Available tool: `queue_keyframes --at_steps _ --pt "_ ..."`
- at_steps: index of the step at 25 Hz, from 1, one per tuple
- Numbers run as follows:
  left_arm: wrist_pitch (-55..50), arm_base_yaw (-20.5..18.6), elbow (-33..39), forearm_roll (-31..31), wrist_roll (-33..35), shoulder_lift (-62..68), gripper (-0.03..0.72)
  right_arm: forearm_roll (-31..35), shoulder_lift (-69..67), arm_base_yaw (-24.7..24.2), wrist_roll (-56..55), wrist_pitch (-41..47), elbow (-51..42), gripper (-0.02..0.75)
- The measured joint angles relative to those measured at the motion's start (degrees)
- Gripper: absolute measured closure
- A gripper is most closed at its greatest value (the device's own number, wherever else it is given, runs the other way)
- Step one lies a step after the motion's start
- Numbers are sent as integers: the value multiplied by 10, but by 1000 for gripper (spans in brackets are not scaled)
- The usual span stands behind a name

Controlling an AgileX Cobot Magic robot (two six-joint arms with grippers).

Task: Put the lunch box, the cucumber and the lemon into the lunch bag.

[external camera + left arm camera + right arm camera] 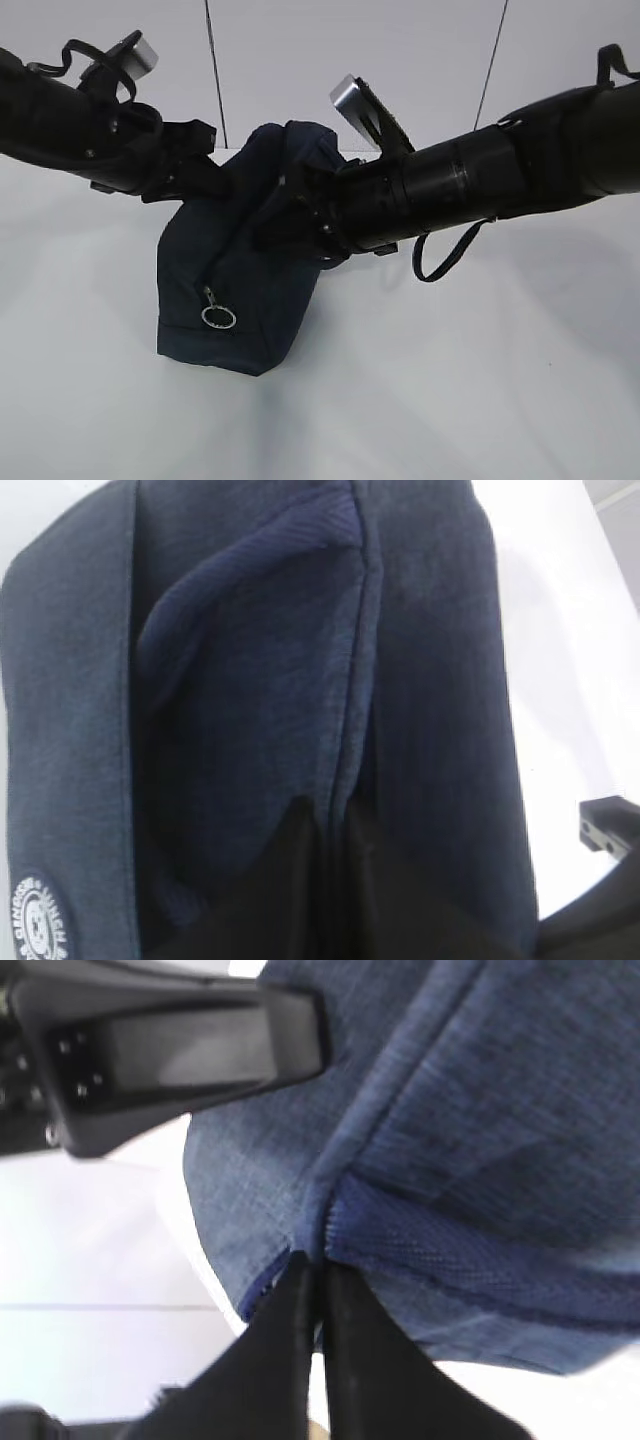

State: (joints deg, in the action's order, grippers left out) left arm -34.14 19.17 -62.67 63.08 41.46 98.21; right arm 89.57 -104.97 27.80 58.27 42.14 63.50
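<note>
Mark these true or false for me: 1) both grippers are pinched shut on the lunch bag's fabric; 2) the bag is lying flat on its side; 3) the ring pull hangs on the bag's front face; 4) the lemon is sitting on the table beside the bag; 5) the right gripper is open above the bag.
1) True. The left gripper and right gripper each pinch a fold of the lunch bag.
2) False. It stands upright on the table, its top gathered between the arms.
3) True. The silver ring pull hangs near the bag's lower front.
4) False. No lemon shows in any view.
5) False. Its jaws are closed on a fabric edge at the bag's top.
</note>
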Motion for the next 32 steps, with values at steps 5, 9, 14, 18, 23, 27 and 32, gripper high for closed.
queue_keyframes --at_steps 5,9,14,18,23,27,32 --pt "-12 0 0 8 0 0 668 -99 29 -8 -51 -13 0 718" --pt "-30 0 0 16 0 0 668 -133 41 -18 -72 -13 2 718" --pt "-58 1 0 39 0 0 668 -151 42 -18 -76 -14 21 718" --pt "-80 1 0 46 0 0 669 -190 42 -18 -98 -5 37 718" --pt "-93 1 0 48 0 0 669 -278 46 -18 -166 15 55 718" --pt "-95 2 0 52 0 0 669 -367 69 -18 -231 22 59 718" --pt "-72 27 0 57 0 0 669 -457 89 -18 -296 28 60 718"
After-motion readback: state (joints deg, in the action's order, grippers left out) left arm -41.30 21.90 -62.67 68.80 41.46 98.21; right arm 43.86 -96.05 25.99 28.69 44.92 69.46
